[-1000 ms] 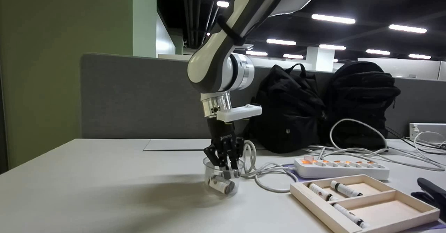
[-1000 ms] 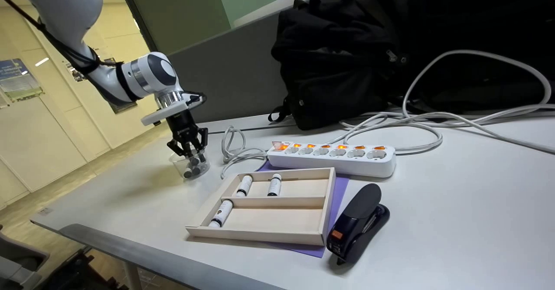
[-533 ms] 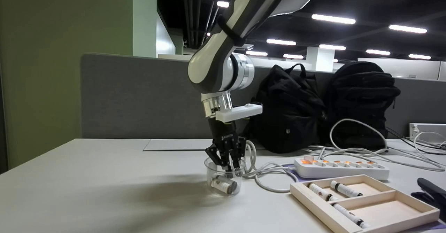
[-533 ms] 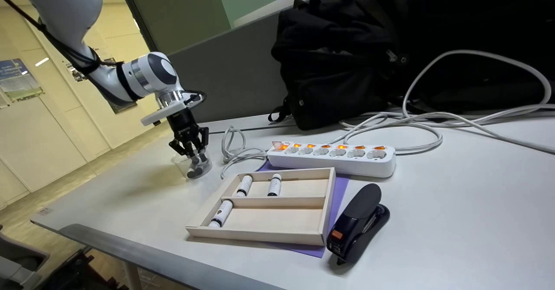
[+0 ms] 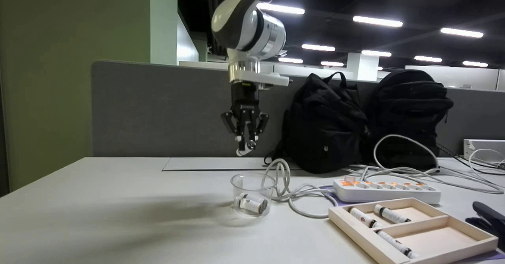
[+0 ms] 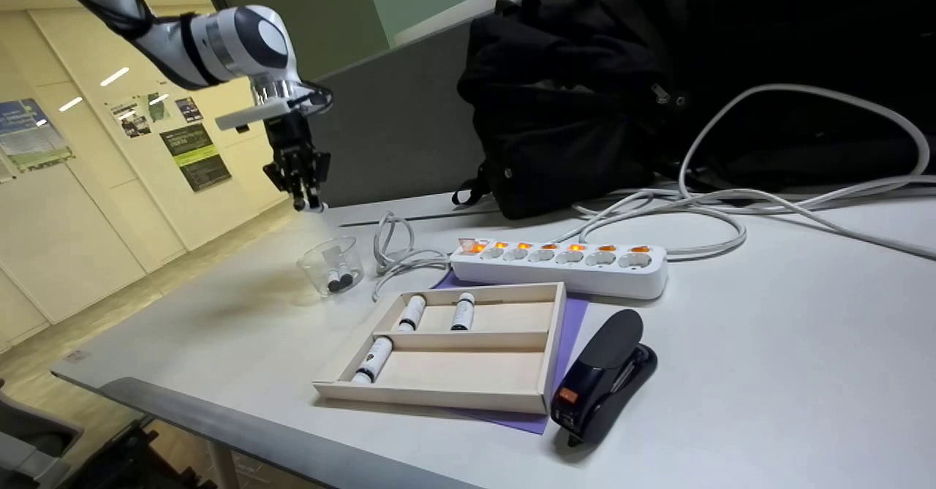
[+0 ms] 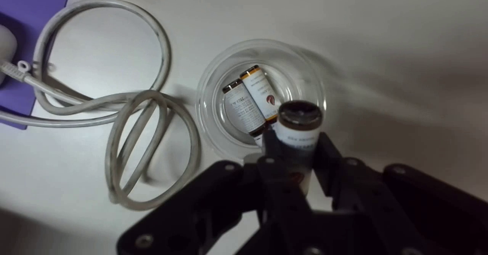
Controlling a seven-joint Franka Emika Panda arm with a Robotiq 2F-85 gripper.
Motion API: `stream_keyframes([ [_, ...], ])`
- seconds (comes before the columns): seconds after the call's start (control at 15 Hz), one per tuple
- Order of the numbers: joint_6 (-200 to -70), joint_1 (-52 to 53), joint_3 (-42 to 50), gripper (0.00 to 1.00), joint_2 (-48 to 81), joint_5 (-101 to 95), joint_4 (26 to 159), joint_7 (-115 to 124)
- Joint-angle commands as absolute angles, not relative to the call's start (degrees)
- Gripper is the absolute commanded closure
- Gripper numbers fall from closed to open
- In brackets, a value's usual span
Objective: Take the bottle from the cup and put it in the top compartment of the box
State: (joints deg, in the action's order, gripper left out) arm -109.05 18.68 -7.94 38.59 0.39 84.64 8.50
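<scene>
Gripper (image 5: 247, 143): clenched on one bottle (image 7: 299, 137), fingers (image 7: 327, 159) pressed to its two sides; near middle of frame in an exterior view, raised off the white table (image 5: 98, 224)
Held bottle: slanted in that view, pale end at lower left; in wrist view right of centre and a little low, dark end uppermost, white label, lower part in shadow
Arm (image 5: 232, 23): white and black, enters from top of frame
Clear cup (image 5: 252, 188): upright on the table, below the gripper, lower middle of frame; two more bottles (image 7: 261, 93) lying in it side by side, dark ends toward top of wrist view
Coil of cable (image 7: 148, 95): just beside the cup, left half of wrist view
Wooden box (image 6: 439, 397): lower middle of frame in an exterior view, well apart from the held bottle; upper compartment (image 6: 512, 317) has two bottles lying in it, lower compartment (image 6: 468, 368) one, at its left end
Purple sheet (image 6: 572, 328) shows from under the box, right edge; white power strip (image 6: 563, 277) above it in frame, orange lights lit; black stapler (image 6: 596, 372) at lower right
Black backpacks (image 5: 327, 126): right half of frame, before a grey partition (image 5: 158, 110)
</scene>
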Motion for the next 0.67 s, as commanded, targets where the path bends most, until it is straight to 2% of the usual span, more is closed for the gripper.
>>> stream_keyframes([
  [0.0,-104.07,15.93,-8.05,0.93,32.56,2.54,85.02,8.31],
  [0.2,-113.7,13.95,-5.93,0.93,23.81,-0.43,96.07,8.25],
  [0.6,-124.4,6.14,-3.32,0.93,13.32,0.4,114.08,2.45],
])
